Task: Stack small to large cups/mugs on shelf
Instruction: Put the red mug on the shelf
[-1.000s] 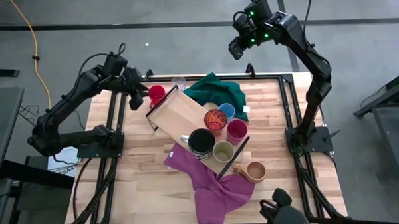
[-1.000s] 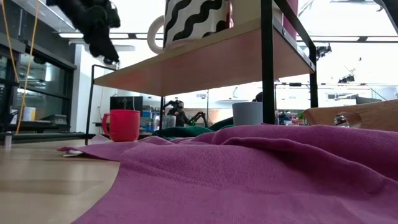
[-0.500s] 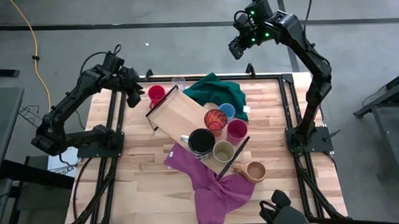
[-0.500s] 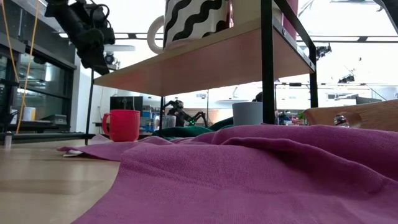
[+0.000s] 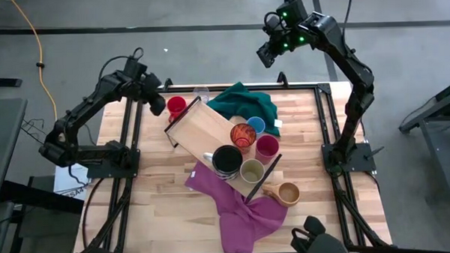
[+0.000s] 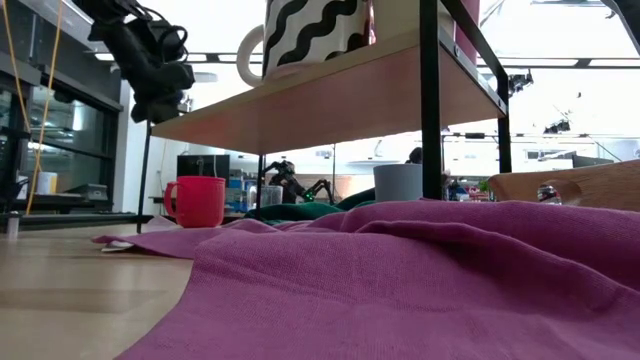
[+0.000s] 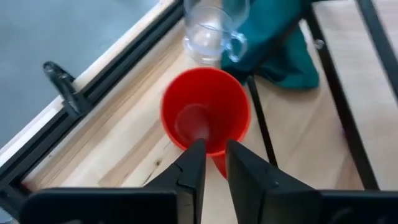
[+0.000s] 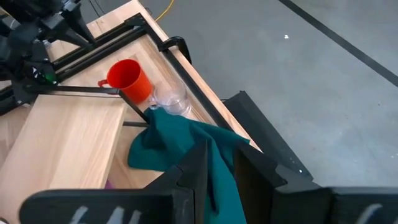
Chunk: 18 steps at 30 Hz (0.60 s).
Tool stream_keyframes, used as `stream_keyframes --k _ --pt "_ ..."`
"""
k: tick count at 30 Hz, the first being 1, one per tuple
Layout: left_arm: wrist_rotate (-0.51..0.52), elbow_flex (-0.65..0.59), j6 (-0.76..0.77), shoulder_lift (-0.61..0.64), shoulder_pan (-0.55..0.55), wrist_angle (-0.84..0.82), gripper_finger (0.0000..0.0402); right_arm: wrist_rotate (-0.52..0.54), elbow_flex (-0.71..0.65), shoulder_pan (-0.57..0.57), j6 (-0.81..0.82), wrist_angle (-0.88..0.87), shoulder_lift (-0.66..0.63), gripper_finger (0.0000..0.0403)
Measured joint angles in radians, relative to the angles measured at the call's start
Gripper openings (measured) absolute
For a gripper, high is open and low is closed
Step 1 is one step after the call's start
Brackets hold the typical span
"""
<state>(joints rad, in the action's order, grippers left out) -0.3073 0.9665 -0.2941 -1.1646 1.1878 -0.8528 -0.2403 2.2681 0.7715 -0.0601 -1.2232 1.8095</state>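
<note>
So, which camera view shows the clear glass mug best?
The left wrist view: the clear glass mug is close, handle visible, beyond the red cup. The right wrist view shows it small, the high view as a faint ring, the low view only partly.

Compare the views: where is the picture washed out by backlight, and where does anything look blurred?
Low view: bright windows behind silhouette the shelf and left gripper; near magenta cloth soft. Left wrist view: red cup and glass mug slightly blurred. High view: evenly lit.
</note>
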Motion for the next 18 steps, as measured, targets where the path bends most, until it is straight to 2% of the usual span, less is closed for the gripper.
stream_keyframes --k 11,18 --pt "0.199 0.0 0.129 -0.071 -0.084 0.027 0.0056 -0.007 0.0 -0.023 -0.077 0.007 0.0 0.0069" --pt "0.225 0.0 0.24 -0.089 -0.082 0.085 0.0056 -0.067 0.0 -0.022 -0.112 0.004 0.0 0.0069"
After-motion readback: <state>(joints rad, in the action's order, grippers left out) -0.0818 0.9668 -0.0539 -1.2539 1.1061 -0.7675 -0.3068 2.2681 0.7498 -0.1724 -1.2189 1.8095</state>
